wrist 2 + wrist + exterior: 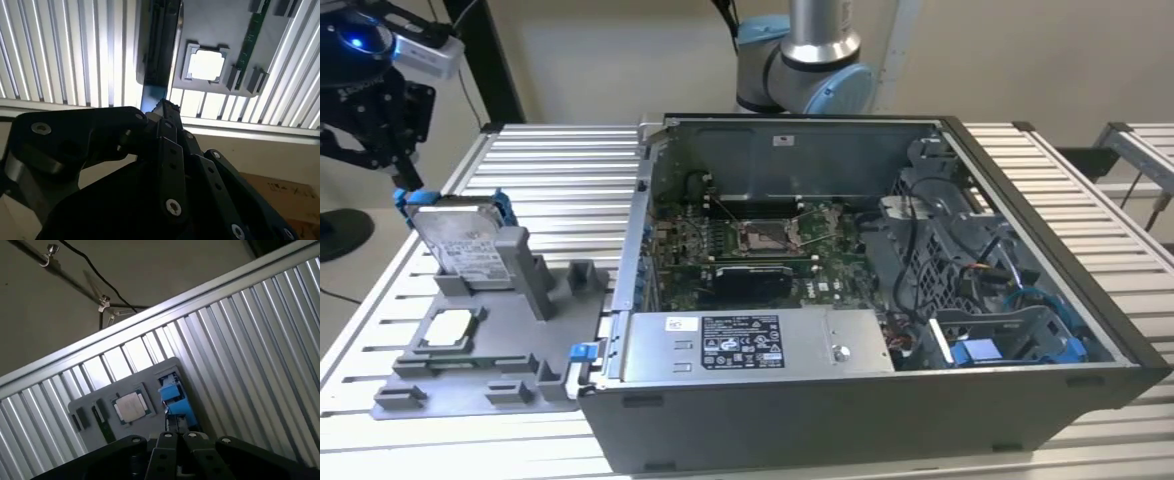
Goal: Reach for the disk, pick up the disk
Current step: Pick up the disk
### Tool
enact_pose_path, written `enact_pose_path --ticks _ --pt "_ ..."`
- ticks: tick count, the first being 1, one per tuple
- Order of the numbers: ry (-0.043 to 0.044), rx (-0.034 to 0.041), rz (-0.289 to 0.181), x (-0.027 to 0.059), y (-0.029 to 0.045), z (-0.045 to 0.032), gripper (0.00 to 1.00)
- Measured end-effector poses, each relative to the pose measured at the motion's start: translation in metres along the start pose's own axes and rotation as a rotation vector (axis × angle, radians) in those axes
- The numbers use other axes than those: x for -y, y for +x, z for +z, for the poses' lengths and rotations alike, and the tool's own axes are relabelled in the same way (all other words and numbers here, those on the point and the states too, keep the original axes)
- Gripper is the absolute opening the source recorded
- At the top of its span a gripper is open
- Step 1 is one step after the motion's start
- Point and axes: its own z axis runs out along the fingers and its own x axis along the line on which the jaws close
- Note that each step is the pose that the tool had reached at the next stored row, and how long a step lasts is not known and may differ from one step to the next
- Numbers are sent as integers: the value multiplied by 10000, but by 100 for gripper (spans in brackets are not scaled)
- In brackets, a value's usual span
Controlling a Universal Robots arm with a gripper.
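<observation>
Looming pincer (408, 182) at the top corner of the upright disk (460, 245), grip state indiscernible.

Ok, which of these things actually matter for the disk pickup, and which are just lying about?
For the job: the disk, standing upright in the grey fixture; the gripper, close above its top edge.
Lying about: the square chip in the same fixture; the open computer case; the long grey box inside it.
</observation>
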Motion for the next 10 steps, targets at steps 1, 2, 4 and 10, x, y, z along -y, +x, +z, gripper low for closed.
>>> enact_pose_path --ticks 1,2,4,10 --pt "1 -6 -186 0 0 0 0" --pt "2 -12 -377 0 0 0 0" --pt "3 -24 -742 0 0 0 0" --pt "30 -51 -1826 0 0 1 0"
